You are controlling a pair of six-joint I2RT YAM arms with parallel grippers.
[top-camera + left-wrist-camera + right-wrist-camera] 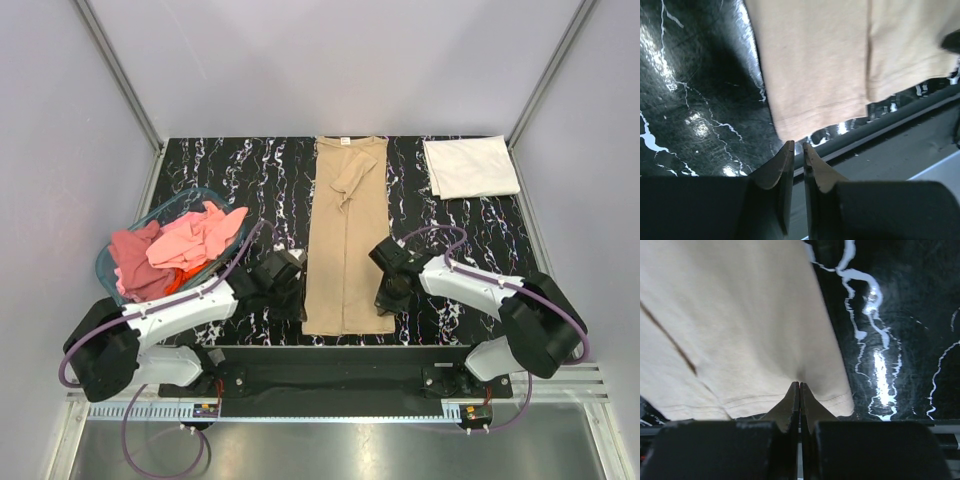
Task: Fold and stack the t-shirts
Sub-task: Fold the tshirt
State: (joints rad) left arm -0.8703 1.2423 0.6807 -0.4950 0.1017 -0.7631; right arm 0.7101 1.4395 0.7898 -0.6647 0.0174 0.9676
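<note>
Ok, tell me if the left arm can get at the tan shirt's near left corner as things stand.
Probably yes. The left gripper sits right at that corner of the tan t-shirt, its jaws slightly apart, with only bare table around it and nothing in between.
</note>
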